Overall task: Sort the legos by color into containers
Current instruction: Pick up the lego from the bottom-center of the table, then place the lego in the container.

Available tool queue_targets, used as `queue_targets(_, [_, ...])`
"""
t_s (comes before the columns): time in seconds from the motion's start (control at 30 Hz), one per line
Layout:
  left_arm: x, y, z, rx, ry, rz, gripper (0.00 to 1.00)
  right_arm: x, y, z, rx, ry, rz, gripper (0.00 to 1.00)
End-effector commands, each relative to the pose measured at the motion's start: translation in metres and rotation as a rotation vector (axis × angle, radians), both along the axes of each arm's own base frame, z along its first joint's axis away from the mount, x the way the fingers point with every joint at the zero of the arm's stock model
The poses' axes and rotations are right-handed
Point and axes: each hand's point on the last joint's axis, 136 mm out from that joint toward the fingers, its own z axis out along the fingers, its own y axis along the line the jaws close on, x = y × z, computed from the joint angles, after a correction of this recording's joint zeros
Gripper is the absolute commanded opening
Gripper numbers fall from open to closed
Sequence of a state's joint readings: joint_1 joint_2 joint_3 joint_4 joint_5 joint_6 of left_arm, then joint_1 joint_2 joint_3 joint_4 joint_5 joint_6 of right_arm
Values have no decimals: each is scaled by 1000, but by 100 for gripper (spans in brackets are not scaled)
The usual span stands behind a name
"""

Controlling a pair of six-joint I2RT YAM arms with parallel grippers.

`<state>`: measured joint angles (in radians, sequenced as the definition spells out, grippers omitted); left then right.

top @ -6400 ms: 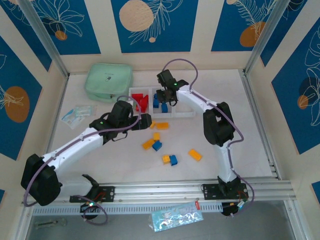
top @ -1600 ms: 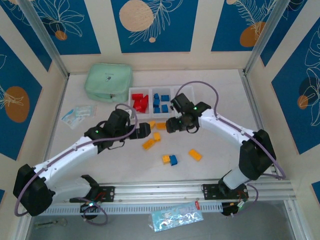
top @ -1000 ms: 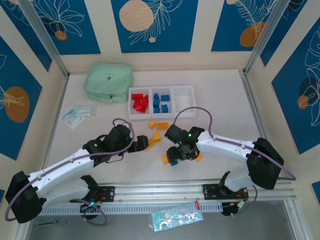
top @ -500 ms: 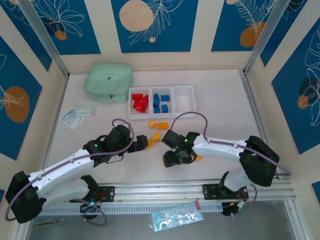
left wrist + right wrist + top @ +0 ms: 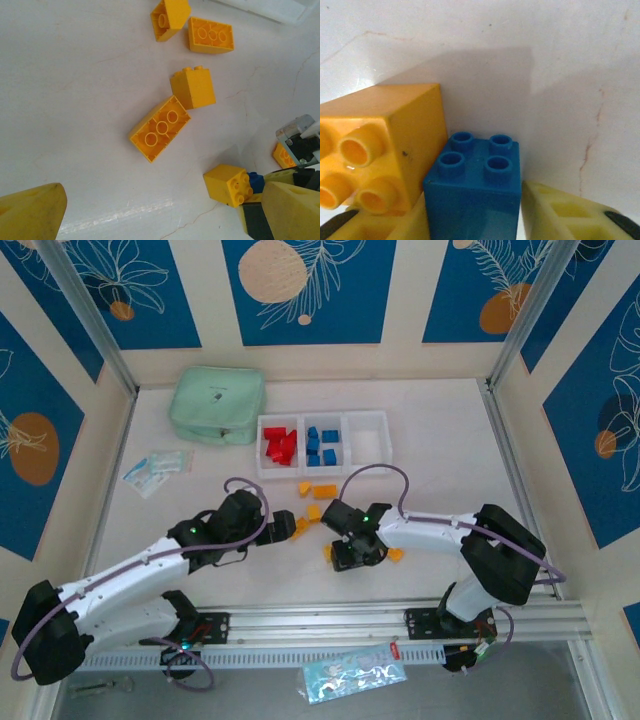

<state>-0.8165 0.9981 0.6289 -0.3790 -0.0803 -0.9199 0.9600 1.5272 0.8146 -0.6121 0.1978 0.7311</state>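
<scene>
Blue brick (image 5: 472,190): on the table near the front, bumps up, right between the right gripper's fingers.
Right gripper (image 5: 480,217): low at the table; its two fingers are closing on the blue brick's sides but do not pinch it yet.
Yellow brick (image 5: 380,150): touching the blue brick on the left in the right wrist view.
Left gripper (image 5: 160,215): spread wide, holding nothing, over the table near the loose yellow bricks.
Loose yellow bricks (image 5: 160,129): four on the table, between the blue brick and the bins.
Bins (image 5: 368,445): in a row at the back, well apart from the blue brick; red bricks (image 5: 280,445) in the left one, blue bricks (image 5: 322,445) in the middle one.
Pouch (image 5: 217,405): just left of the bins.
</scene>
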Motion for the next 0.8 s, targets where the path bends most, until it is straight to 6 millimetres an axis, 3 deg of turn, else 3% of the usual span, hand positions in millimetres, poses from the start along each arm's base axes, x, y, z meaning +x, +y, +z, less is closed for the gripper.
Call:
queue_targets(0.0, [0, -1, 1, 7, 0, 5, 99, 0, -8, -2, -17, -6, -5, 40])
queue_targets(0.33, [7, -9, 13, 1, -26, -13, 99, 18, -18, 29, 64, -56, -46, 28])
queue_targets(0.53, [14, -8, 28, 20, -74, -28, 99, 60, -21, 76, 170, -149, -86, 28])
queue_targets(0.77, [32, 3, 44, 29, -107, -20, 99, 124, -3, 116, 209, -269, -61, 27])
